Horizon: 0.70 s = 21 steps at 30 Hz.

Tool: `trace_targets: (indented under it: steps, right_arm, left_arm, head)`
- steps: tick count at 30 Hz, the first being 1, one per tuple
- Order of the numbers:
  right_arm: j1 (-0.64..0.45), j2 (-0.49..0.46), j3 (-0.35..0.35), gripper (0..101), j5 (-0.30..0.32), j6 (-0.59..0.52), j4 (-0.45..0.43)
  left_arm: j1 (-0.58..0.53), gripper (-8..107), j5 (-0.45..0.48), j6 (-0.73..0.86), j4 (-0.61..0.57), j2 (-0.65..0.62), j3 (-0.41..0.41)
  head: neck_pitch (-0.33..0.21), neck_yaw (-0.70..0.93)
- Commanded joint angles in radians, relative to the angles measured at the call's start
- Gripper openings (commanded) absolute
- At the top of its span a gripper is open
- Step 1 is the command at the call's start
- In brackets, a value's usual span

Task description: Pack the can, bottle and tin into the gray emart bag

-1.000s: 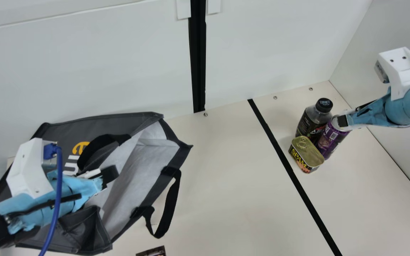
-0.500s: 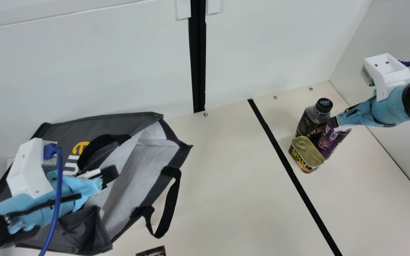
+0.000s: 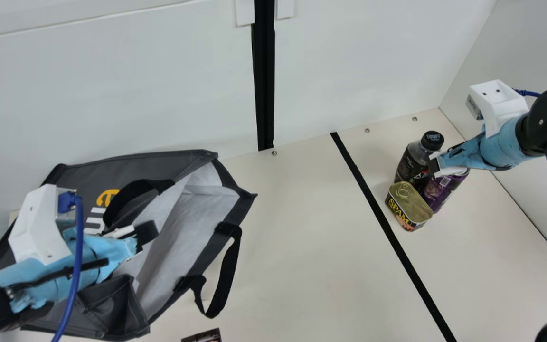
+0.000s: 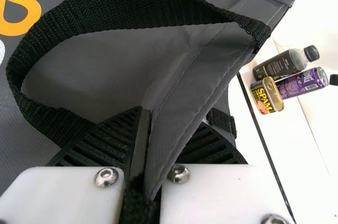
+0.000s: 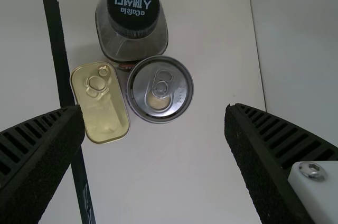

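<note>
My left tool (image 3: 147,232) grips the gray bag (image 3: 159,164) near the tabletop's (image 3: 302,228) left edge; my right tool (image 3: 434,166), spread wide, hovers by can (image 3: 439,190), bottle (image 3: 411,166) and tin (image 3: 410,204), far right corner!

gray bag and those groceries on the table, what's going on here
The robot is partway through a packing job. Its left gripper has its jaws closed on the edge of the bag, which lies with its mouth open. The right gripper is above the groceries with its jaws apart, holding nothing. The can, bottle and tin stand close together on the table, none of them packed yet.
</note>
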Motion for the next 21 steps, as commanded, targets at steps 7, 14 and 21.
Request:
trace_targets:
  steps: [7,14,21]
  right_arm:
    - [-0.007,0.053,-0.017,91,-0.012,-0.001,-0.002]
    - [-0.014,0.096,-0.025,91,-0.023,-0.002,-0.005]
    - [-0.019,0.138,-0.032,91,-0.033,-0.002,-0.006]
  left_arm:
    - [0.000,10,0.000,0.000,0.000,0.000,0.000]
    - [0.000,10,0.000,0.000,0.000,0.000,0.000]
    - [0.000,10,0.000,0.000,0.000,0.000,0.000]
  head:
    - [-0.023,-0.002]
    - [-0.023,-0.002]
    - [-0.023,-0.002]
